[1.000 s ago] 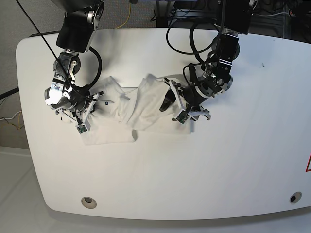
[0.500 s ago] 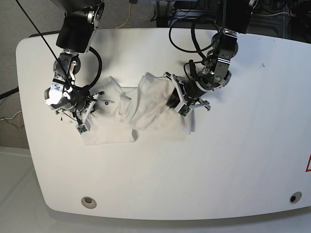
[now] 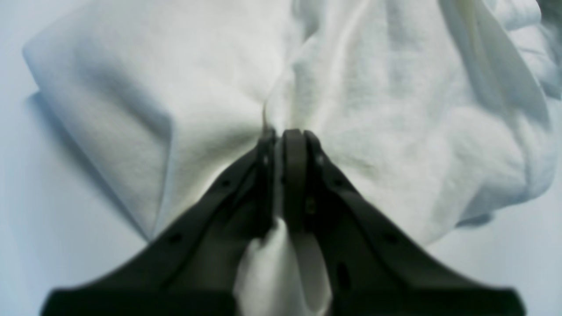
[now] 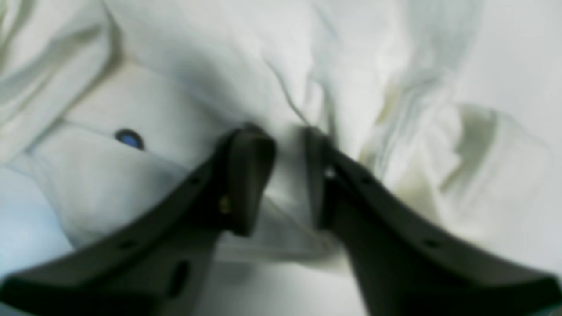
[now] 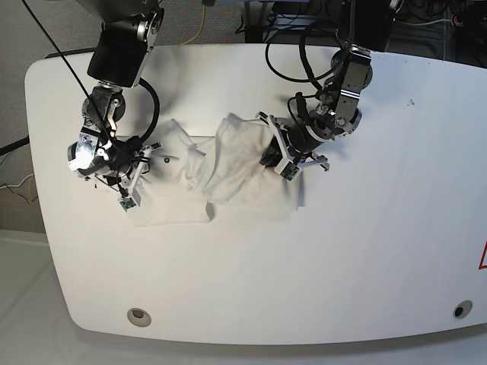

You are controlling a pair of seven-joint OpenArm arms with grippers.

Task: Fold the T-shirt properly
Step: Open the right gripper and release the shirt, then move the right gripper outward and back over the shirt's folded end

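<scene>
— 2 arms on the cloth, both low over the table (image 5: 365, 251). What do you have on the left gripper (image 3: 283, 134)?

— From my seat, its wrist view shows the dark fingers (image 3: 295, 175) pressed almost together, a ridge of white fabric pinched between them and more cloth bulging out below, near the bottom of the frame. I call that clamped on the T-shirt (image 5: 228, 163). In the base view this gripper sits right of centre, at the shirt's right-hand edge.

— And the right gripper (image 4: 287, 145)?

— Its wrist view is blurred. I see the 2 fingers a little apart, with cloth filling the gap and creases running up from it. Whether they actually grip the fabric, I cannot tell. A small dark blue dot (image 4: 129, 138) shows on the cloth at the left of that frame.

— Where does the shirt lie?

— In the base view it is bunched in the upper middle of the white table, stretched between the 2 grippers. The middle is heaped in folds, a flatter panel reaches down toward the lower left, and 1 edge lies flat below the left gripper. I see only white from here, apart from the small dark dot just right of the right gripper.
</scene>
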